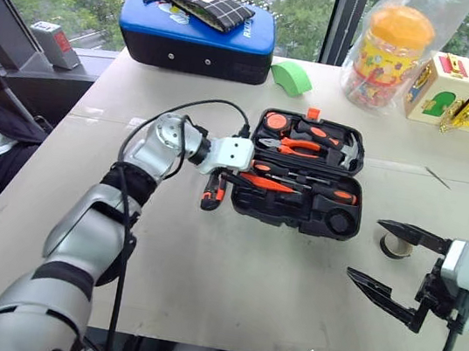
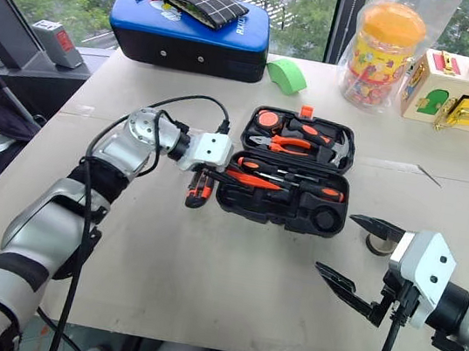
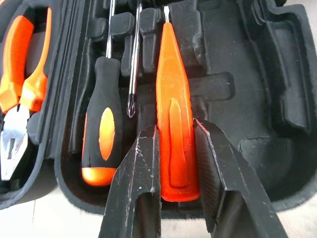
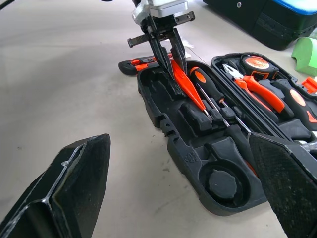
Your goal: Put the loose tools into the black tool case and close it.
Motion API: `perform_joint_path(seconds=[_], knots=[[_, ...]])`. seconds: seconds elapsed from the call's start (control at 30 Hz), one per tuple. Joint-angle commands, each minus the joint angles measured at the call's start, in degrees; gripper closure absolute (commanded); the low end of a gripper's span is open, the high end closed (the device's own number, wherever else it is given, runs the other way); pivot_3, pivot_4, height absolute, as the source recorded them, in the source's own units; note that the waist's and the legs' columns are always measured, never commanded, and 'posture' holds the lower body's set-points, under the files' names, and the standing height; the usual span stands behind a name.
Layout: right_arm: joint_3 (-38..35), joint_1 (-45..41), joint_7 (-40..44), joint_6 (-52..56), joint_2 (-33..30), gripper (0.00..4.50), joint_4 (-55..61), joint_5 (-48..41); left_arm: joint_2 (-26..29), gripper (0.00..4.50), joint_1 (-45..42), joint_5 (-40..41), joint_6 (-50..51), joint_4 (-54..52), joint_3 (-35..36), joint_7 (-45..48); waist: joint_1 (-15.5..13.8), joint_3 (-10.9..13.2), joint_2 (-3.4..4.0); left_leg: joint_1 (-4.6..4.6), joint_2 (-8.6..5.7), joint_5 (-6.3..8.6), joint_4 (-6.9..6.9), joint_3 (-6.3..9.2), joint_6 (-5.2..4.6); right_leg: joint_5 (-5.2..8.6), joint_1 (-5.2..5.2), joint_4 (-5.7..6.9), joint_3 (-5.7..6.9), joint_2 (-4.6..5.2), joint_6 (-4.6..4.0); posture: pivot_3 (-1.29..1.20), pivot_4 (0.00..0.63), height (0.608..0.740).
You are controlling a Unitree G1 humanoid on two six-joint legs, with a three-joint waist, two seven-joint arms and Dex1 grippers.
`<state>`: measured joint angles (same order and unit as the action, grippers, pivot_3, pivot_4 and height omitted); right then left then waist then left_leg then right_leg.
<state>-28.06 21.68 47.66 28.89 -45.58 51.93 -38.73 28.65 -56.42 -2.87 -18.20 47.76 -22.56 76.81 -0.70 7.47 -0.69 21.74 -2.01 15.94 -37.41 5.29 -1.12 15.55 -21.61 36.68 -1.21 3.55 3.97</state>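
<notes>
The pale tabletop [image 1: 226,289] carries everything, and the biggest thing on it is the blue-and-black case [image 1: 198,38] at the far edge, with a checked pouch lying on top. Near the middle sits the black tool case [image 1: 305,173], lid laid flat open, orange latch at its far rim. The lid half holds the pliers [image 1: 296,147] and hammer; the near half holds two orange-and-black screwdrivers [image 1: 333,193] in their recesses, with the round recess at its right end empty.

The left tool [image 3: 176,148] reaches in from the case's left end, its two black fingers clamped on the butt of the slim orange tester screwdriver [image 3: 173,99], which lies along a groove beside a screwdriver handle. The right tool [image 1: 397,270] hangs over the bare tabletop to the right of the case, fingers spread wide apart, holding nothing.

Two loose items remain outside: the utility knife [image 1: 213,192] on the tabletop just beside the case's left end, under the left wrist, and the small tape roll [image 1: 396,246] just right of the case, close to the right tool's far finger.

My worry is the tester: from here I cannot tell whether it is fully down in its groove. If the fingers let go while it rides on a neighbouring shaft, it could sit proud and block the lid. The left wrist pulling back could also knock the knife further off.
</notes>
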Motion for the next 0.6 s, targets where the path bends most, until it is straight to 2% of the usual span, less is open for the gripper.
perform_joint_path(seconds=[0.03, 0.27, 0.43, 0.5, 0.53, 0.6], knots=[[-2.3, 0.9, -1.3, -0.1, 0.3, 0.00, 2.3, -1.3, -1.5, 4.09, -1.6, -2.6, -2.2, 2.5, -0.5, -0.1, 0.0, 0.0, -0.01, -0.01, -0.01, 0.00, -0.02, 0.00, 0.00, 0.00, 0.01, 0.02, 0.00, 0.00, 0.00, 0.00, 0.150, 0.740], [-3.0, 2.0, -2.8, 0.0, 0.0, 0.00, 3.2, -2.1, -1.6, 4.09, -2.4, -5.5, -0.7, 5.6, -0.2, -2.1, 0.1, 0.0, -0.02, -0.04, -0.02, 0.00, -0.04, 0.02, 0.00, 0.00, 0.02, 0.09, -0.01, -0.03, 0.01, 0.00, 0.150, 0.740], [-2.0, 1.5, -3.2, -0.1, -0.2, 0.00, 2.8, -2.1, -1.0, 4.09, -2.0, -5.3, -1.6, 6.0, -0.1, 0.4, 0.2, 0.0, -0.04, -0.11, 0.00, -0.01, -0.05, 0.00, 0.00, 0.00, 0.04, 0.15, -0.04, -0.07, 0.00, 0.00, 0.150, 0.740], [-1.9, 1.3, -3.3, -0.1, -0.3, 0.00, 2.7, -2.2, -1.4, 3.08, -2.1, -4.7, -1.6, 6.0, 0.9, -0.7, 0.3, 0.0, -0.04, -0.12, 0.01, -0.01, -0.05, -0.01, 0.00, 0.00, 0.04, 0.17, -0.05, -0.08, 0.00, 0.00, 0.150, 0.740], [-2.0, 1.3, -3.4, 0.0, -0.4, 0.00, 2.8, -2.3, -1.5, 2.82, -2.4, -4.2, -1.3, 5.8, 1.6, -1.0, 0.3, 0.0, -0.04, -0.12, 0.01, -0.01, -0.05, 0.00, 0.00, 0.00, 0.04, 0.17, -0.05, -0.08, 0.00, 0.00, 0.150, 0.740], [-2.6, 1.7, -3.4, -0.1, -0.3, 0.00, 2.9, -2.6, -0.7, 1.94, -3.1, -2.2, 0.3, 4.5, 3.8, 0.2, 0.3, 0.0, -0.04, -0.12, 0.01, -0.01, -0.05, 0.01, 0.00, 0.00, 0.04, 0.16, -0.05, -0.09, 0.00, 0.00, 0.150, 0.740]])
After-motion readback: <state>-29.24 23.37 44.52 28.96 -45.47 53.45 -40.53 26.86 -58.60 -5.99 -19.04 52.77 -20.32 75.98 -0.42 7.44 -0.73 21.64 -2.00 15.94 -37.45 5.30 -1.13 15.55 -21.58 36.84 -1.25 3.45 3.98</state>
